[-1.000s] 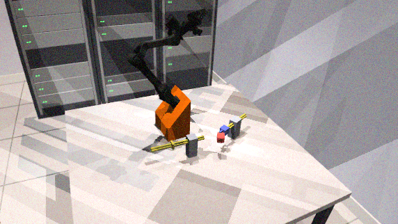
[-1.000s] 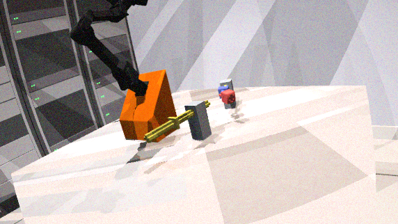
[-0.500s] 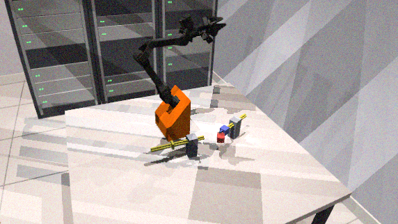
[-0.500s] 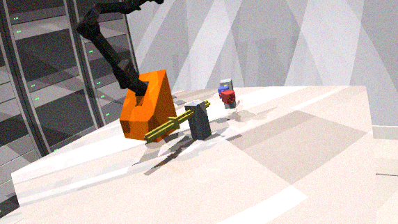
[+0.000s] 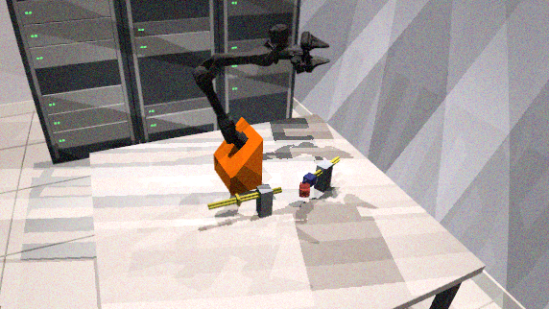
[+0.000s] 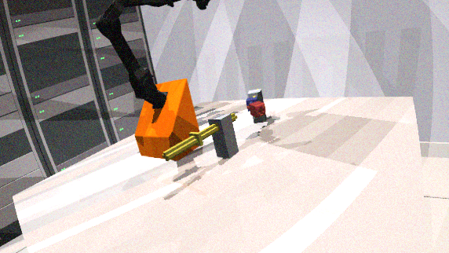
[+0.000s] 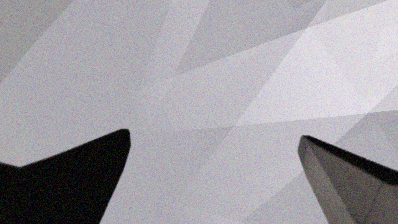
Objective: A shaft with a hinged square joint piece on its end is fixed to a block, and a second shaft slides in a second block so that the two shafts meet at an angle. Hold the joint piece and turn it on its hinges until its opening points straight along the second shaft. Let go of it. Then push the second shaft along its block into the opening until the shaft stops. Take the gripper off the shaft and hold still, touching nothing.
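My gripper point(image 5: 328, 52) point(image 7: 215, 141) is open and empty, high above the table, far from both shafts; it lies mostly outside the exterior view. The first yellow shaft point(image 5: 335, 160) runs through a dark grey block point(image 5: 324, 177) point(image 6: 259, 119). On its near end sits the joint piece, with a blue part point(image 5: 309, 179) point(image 6: 250, 101) and a red part point(image 5: 304, 190) point(image 6: 257, 109). The second yellow shaft point(image 5: 218, 204) point(image 6: 177, 151), with a collar, runs through another grey block point(image 5: 265, 202) point(image 6: 225, 138). A gap separates its end from the red part. The opening's exact direction is too small to tell.
The arm's orange base point(image 5: 243, 160) point(image 6: 173, 114) stands on the table point(image 5: 202, 273) point(image 6: 314, 196), close behind the second shaft. Server racks point(image 5: 170, 72) point(image 6: 47, 51) stand behind the table on the left. A pale patterned wall point(image 5: 432, 120) point(image 6: 314, 47) is beyond the table; the wrist view shows only such a surface behind the fingers.
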